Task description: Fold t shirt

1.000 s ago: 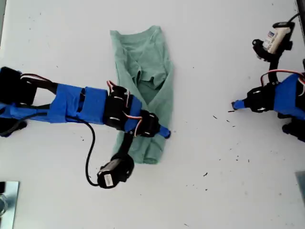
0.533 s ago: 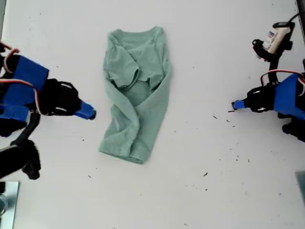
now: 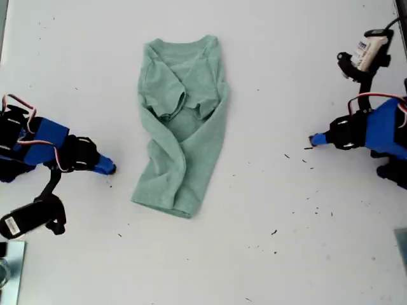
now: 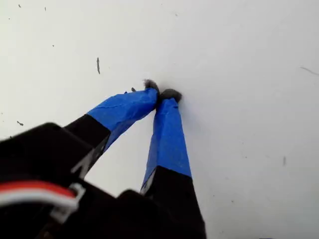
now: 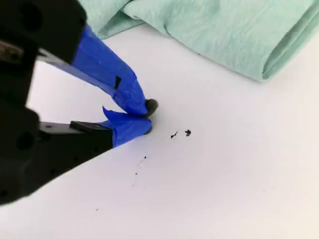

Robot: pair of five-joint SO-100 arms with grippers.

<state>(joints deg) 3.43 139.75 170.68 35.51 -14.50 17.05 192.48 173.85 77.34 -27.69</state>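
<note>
The pale mint-green t shirt (image 3: 181, 127) lies on the white table (image 3: 273, 76), neck toward the exterior view's top, both sides folded inward into a narrow strip. My second gripper (image 3: 109, 169) is shut and empty, its blue-taped tips resting on the table just off the shirt's lower edge toward the exterior view's left. The second wrist view shows those tips (image 5: 145, 115) pressed together, with the shirt's folded edge (image 5: 224, 30) beyond. My first gripper (image 3: 313, 140) is shut and empty at the exterior view's right, well away from the shirt. Its closed tips (image 4: 162, 94) touch bare table.
Small dark specks (image 3: 287, 155) dot the table near my first gripper. A metallic object (image 3: 9, 267) sits at the exterior view's bottom left corner. Each arm carries a wrist camera (image 3: 365, 51) that sticks out to the side.
My second arm, which reached over the shirt's lower part, has pulled back toward the exterior view's left and lies off the cloth. The shirt's lower end shifted slightly left. The first arm has not moved.
</note>
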